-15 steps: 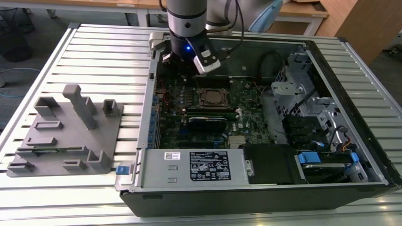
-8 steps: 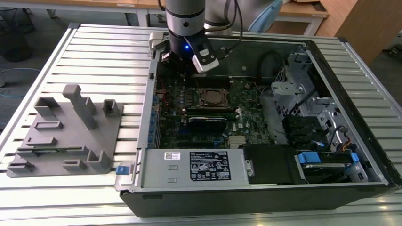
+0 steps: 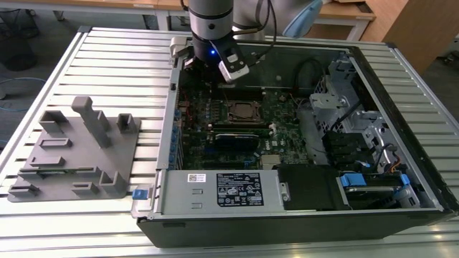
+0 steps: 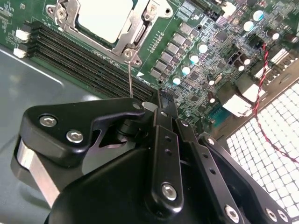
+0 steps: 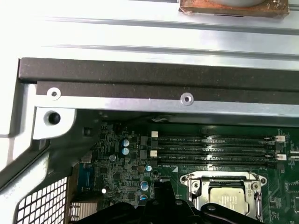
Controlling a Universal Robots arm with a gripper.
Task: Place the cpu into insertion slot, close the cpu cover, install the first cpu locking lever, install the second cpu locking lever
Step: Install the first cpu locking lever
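- The gripper (image 4: 163,97) hangs inside an open computer case (image 3: 215,226) on a slatted table (image 3: 107,59). Its jaws seem clenched on nothing, just above the green board (image 4: 201,37).
- A thin locking lever (image 4: 130,77) reaches toward the jaws. Beyond it, the cpu (image 4: 103,17) sits in the insertion slot (image 3: 229,112) under the lowered cpu cover (image 4: 122,43).
- Memory slots (image 4: 79,56) lie beside the jaws, with the case wall (image 5: 140,74) past them.

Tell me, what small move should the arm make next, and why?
Probably nudge the gripper onto the thin wire lever close beside it: the cpu already lies under the closed cpu cover, but that lever seems to stand up unlatched.
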